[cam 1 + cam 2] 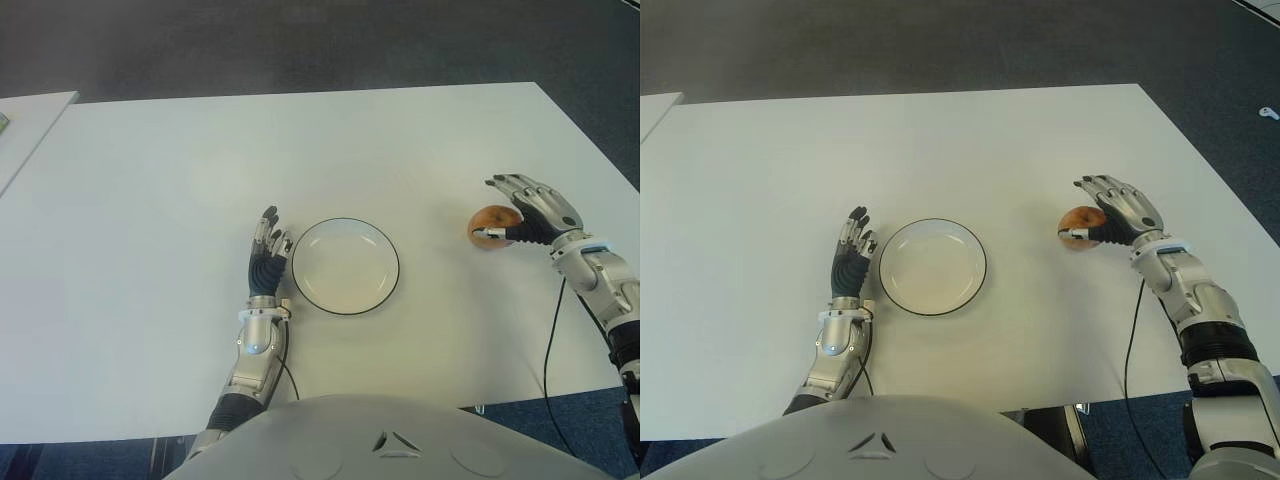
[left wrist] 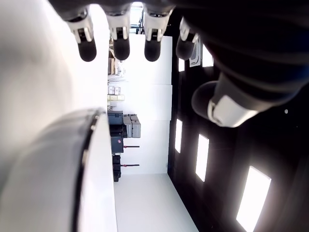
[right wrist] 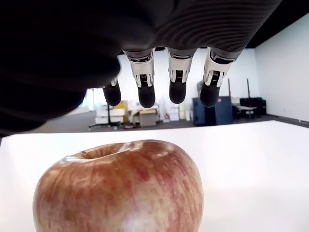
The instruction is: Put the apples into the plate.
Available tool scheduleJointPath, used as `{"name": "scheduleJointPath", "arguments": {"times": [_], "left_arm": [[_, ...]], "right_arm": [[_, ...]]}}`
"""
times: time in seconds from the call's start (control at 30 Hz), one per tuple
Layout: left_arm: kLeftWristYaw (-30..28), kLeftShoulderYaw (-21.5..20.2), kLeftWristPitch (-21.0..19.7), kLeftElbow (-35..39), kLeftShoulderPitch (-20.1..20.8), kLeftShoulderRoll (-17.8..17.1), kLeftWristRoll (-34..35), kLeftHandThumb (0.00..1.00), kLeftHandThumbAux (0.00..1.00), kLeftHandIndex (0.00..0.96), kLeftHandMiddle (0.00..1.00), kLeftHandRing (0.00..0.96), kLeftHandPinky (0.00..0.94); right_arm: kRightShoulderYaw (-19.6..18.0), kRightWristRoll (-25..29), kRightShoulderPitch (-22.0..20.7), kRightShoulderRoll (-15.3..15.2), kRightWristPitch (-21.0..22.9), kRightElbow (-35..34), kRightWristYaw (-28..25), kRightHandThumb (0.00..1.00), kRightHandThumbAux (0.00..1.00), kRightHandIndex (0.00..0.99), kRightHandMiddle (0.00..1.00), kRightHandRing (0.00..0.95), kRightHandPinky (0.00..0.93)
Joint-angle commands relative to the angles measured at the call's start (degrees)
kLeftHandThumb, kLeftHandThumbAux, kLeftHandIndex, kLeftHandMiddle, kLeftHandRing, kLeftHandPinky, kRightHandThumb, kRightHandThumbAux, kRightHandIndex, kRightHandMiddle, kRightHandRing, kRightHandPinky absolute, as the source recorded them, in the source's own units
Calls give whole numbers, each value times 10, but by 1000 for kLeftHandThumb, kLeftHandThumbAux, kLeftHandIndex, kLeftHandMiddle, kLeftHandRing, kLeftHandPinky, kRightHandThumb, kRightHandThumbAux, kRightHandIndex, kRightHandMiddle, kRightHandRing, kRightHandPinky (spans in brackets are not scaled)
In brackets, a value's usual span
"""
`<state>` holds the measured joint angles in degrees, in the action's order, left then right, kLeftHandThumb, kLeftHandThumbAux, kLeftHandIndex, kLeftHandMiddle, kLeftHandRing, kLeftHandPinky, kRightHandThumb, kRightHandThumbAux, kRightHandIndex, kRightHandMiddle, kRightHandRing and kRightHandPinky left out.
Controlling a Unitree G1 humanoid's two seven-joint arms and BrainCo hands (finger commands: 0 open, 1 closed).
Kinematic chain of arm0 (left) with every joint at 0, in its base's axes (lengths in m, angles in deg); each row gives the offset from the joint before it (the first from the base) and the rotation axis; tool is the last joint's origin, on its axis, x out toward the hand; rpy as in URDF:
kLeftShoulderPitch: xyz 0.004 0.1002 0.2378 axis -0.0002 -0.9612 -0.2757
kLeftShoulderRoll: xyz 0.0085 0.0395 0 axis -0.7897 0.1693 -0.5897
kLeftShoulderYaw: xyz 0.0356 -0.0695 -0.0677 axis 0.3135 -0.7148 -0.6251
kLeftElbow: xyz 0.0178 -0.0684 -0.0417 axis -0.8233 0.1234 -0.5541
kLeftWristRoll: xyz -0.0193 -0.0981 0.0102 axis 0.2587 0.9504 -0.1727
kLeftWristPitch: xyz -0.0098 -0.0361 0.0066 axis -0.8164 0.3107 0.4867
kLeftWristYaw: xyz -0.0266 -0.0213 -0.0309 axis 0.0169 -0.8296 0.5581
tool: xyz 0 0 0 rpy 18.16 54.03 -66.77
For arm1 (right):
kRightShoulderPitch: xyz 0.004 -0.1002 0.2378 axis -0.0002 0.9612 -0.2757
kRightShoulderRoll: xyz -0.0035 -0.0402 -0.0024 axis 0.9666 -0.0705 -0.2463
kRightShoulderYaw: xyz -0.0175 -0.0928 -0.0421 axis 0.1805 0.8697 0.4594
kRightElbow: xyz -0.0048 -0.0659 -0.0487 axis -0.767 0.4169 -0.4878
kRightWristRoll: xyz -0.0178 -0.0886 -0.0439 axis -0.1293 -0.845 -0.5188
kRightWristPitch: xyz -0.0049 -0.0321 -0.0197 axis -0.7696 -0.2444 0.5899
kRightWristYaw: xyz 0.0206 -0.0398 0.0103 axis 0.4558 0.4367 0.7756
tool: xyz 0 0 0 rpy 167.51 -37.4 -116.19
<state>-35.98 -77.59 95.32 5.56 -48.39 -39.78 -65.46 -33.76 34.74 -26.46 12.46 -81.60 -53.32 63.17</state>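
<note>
Right wrist view shows the right hand arched over a red-yellow apple, its fingers extended and hanging above the fruit with a clear gap to the skin, so nothing is gripped. From the head camera the apple sits on the white table well to the right of the plate, just beside the palm of the right hand; the thumb lies along the apple's near side, though whether it touches cannot be told. The plate is white with a thin dark rim, holds nothing, and lies near the robot's edge of the table, much closer to the left hand than to the right. The left hand shows just left of the plate, fingers straight and pointing toward the far side, holding nothing; whether it touches the table cannot be told. In the left wrist view the left hand's fingertips are spread in a row and the plate's rim curves close by. A second table's corner shows at the far left.
</note>
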Motion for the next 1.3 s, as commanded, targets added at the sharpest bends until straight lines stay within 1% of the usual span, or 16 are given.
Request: {"name": "scheduleJointPath", "arguments": {"times": [0.03,0.33,0.5,0.7,0.87,1.07,1.3], "left_arm": [[2,-12,-31,-80,-33,31,7,6,574,50,63,44,17],[8,-13,-32,-83,-31,32,2,0,575,50,68,47,27],[1,-15,-29,-84,-31,34,12,11,570,53,75,53,32],[-3,-17,-31,-83,-31,33,15,13,588,52,70,49,20],[-4,-18,-31,-85,-30,32,16,12,595,51,67,46,19],[-5,-16,-24,-84,-32,30,13,10,597,49,64,45,21],[-6,-17,-23,-84,-33,30,14,9,586,49,69,47,20]], "right_arm": [[20,4,-10,6,-9,26,7,220,340,0,0,0,0],[41,3,-24,16,-13,64,27,203,358,0,0,0,0],[65,-9,-42,29,-14,114,54,194,357,0,0,0,0],[84,-9,-60,37,-19,146,72,194,350,0,0,0,0],[101,-10,-78,45,-19,173,83,201,362,0,0,0,0],[119,-4,-108,67,-17,215,89,225,382,0,0,0,13],[131,3,-125,77,-25,246,98,248,385,0,0,0,38]]}}
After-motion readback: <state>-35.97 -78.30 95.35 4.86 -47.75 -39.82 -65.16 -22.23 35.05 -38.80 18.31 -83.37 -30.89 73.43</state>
